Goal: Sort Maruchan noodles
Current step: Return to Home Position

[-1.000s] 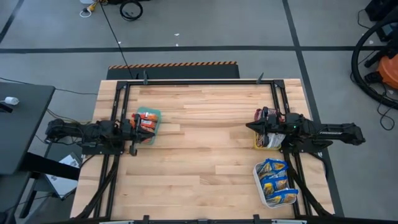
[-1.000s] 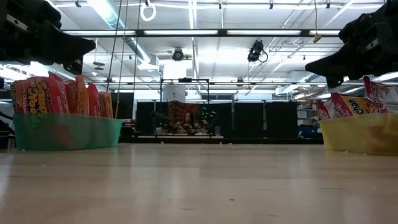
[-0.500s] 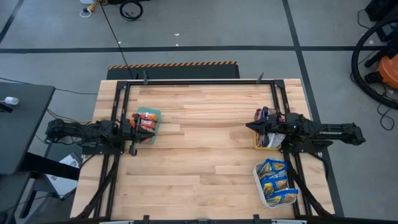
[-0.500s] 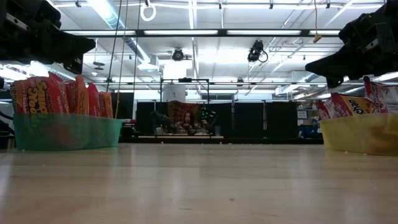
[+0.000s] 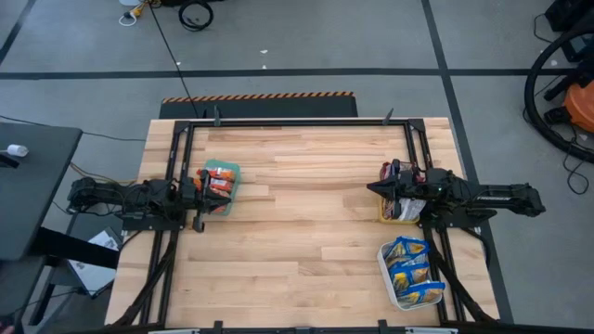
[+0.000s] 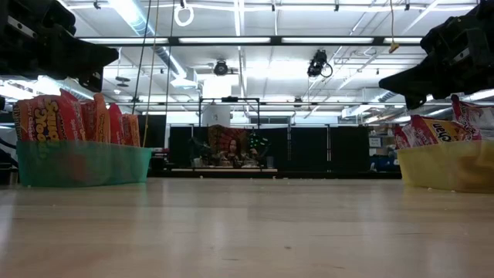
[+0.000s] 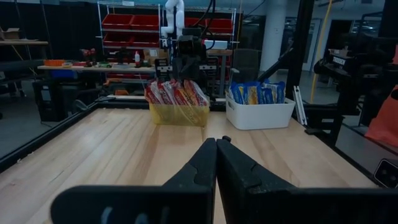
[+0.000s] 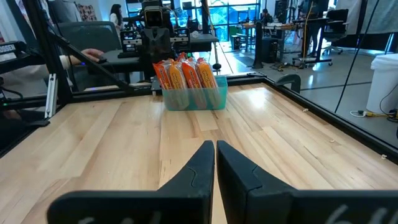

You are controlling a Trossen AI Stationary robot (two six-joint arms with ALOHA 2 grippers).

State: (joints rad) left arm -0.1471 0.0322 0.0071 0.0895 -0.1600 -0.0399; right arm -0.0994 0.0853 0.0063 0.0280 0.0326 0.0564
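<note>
The Maruchan noodles are sorted into three bins, and no packet lies loose on the table. Orange-red packets (image 8: 185,74) stand upright in a teal bin (image 5: 221,188) at the table's left. Silvery-red packets (image 7: 177,93) fill a yellow bin (image 6: 451,164) at the right. Blue-and-white packets (image 5: 411,269) lie in a white bin (image 7: 260,115) at the near right. My left gripper (image 7: 216,142) is shut and level above the teal bin. My right gripper (image 8: 215,144) is shut and level above the yellow bin. Neither holds anything.
A black frame (image 5: 297,122) runs along the table's far edge and down both sides. Bare wooden tabletop (image 5: 306,223) spreads between the bins. Beyond the table are shelves, desks and other equipment.
</note>
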